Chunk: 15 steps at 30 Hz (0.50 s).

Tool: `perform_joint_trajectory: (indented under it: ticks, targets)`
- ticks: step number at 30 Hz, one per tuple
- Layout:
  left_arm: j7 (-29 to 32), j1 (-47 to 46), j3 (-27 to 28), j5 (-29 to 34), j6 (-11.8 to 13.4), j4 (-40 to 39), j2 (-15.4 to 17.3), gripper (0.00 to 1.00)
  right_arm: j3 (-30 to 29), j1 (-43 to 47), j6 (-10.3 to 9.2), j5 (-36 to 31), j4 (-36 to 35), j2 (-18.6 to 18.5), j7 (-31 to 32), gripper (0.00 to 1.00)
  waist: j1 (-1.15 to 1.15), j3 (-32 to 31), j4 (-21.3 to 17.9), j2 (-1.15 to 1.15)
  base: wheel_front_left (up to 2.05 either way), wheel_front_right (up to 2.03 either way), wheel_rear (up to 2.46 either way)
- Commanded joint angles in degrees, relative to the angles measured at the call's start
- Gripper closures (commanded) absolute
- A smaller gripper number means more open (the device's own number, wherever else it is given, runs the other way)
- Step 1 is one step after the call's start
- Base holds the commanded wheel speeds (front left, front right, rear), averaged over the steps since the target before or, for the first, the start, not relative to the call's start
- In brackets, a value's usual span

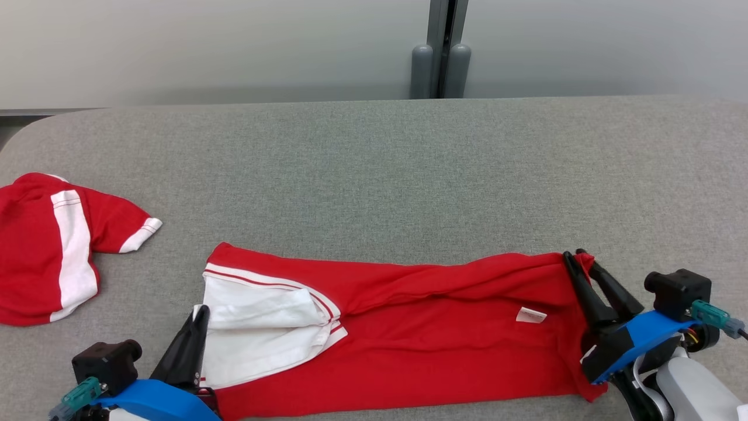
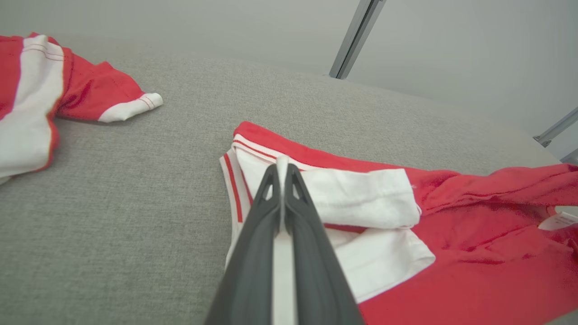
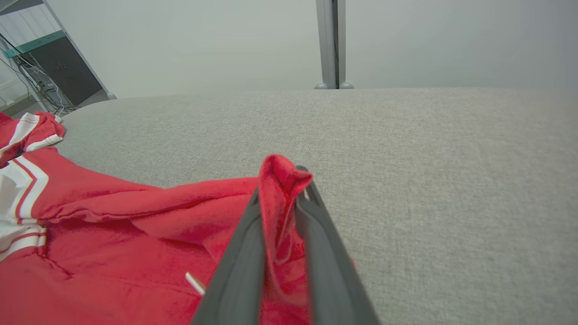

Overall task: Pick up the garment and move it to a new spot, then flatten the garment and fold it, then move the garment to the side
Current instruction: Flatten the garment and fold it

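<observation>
Locate the garment along the near edge of the grey table: it is red, lies stretched out lengthwise from left to right, and is creased along its far side. Its left end shows a folded white panel with thin red stripes; a small white label lies on the red cloth toward its right end. Note that the left hand sits at the garment's left end with its fingers pressed together on a strip of the white fabric, which shows between them in the left wrist view. Note that the right hand sits at the far right corner of the garment, where a bunch of red cloth stands up between its two fingers. These fingers stand slightly apart and clamp the cloth. A second red-and-white garment lies crumpled at the table's left edge, well apart from the first.
</observation>
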Motion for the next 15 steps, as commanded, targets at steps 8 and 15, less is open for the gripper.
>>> perform_joint_trajectory:
  ticks: [8, 15]
  targets:
    - [-0.27, 4.03, 8.63, 5.38, 0.03, -1.83, -4.52, 0.0, -7.46, 4.41, 0.0, -2.71, -7.14, 1.01, -0.32, 0.0, 0.0, -1.33, 0.0, 0.0, 0.0, 0.0, 0.0]
    - [-0.27, 6.32, 20.84, 18.02, -0.29, -3.71, -11.42, 0.0, -10.43, 4.88, 0.0, -4.71, -5.87, 1.9, -0.3, 0.0, 0.0, -2.01, 0.63, 0.0, 0.0, 0.0, 0.0]
